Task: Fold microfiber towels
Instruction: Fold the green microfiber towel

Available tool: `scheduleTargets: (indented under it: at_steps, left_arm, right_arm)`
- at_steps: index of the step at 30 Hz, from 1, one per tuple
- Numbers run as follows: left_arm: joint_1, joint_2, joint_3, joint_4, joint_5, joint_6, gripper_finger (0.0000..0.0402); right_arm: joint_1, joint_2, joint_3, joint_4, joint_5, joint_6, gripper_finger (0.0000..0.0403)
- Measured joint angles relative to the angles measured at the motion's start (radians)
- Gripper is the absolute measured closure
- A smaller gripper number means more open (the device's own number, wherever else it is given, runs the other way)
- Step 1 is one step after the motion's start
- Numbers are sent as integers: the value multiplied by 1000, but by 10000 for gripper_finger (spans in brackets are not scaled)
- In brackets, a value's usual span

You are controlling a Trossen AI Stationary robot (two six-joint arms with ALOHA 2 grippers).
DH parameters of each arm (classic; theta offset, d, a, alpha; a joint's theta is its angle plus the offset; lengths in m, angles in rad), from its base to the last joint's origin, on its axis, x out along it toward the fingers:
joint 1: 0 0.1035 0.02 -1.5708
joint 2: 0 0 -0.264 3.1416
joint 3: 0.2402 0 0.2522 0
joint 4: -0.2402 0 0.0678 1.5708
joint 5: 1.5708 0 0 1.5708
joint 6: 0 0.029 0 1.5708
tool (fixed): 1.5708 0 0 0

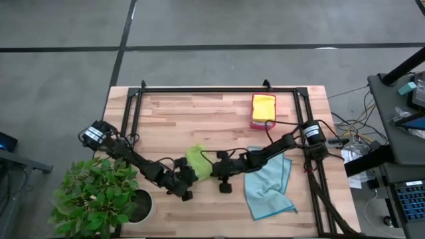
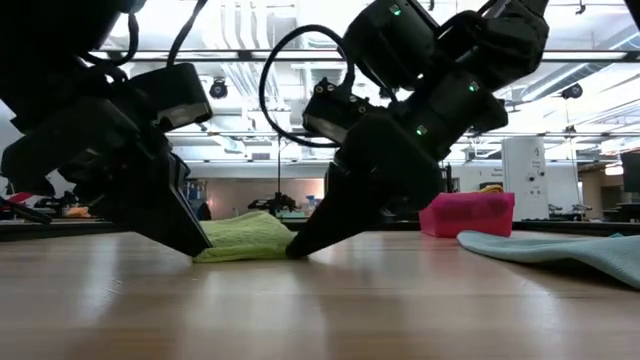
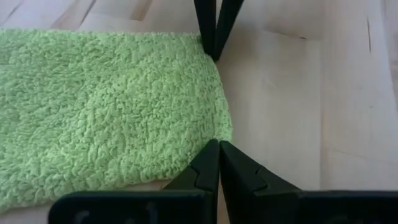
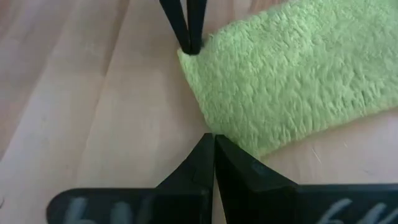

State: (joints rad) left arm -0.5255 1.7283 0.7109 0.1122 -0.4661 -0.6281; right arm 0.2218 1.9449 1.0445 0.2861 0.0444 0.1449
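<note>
While a leafy potted plant (image 1: 93, 192) fills the near left corner of the wooden worktop (image 1: 199, 113), the left claw (image 1: 187, 195) sits toward the near middle, its fingers pressed together and their tips down at the near edge of the lime green towel (image 1: 198, 160). In the left wrist view those closed fingers (image 3: 214, 165) meet at one corner of the green cloth (image 3: 106, 106), though whether any fabric is pinched between them cannot be told. Just right of the green towel, the right claw (image 1: 225, 188) is likewise closed, its tips resting at the cloth's other near corner; the low view shows both claws (image 2: 190, 245) (image 2: 295, 248) touching down on either side of the bunched green towel (image 2: 245, 238). Right of that, a light blue towel (image 1: 269, 182) lies spread and rumpled on the near right part of the worktop, partly under the right arm. Farther back on the right, a pink-red tray (image 1: 263, 121) holds a yellow towel (image 1: 263, 106) folded on top.
</note>
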Motion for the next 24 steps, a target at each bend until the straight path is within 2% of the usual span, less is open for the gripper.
scheduleTargets:
  at_steps: [10,16,24]
  left_arm:
    - [0,-97,-2,-37,24,40,402]
    - [3,-184,-2,-151,11,43,402]
    - [54,-232,-6,-374,-210,57,402]
  right_arm:
    - [-6,-101,-3,-78,8,-43,394]
    - [-59,-137,24,-62,11,-121,394]
    - [-168,-52,31,186,12,-142,394]
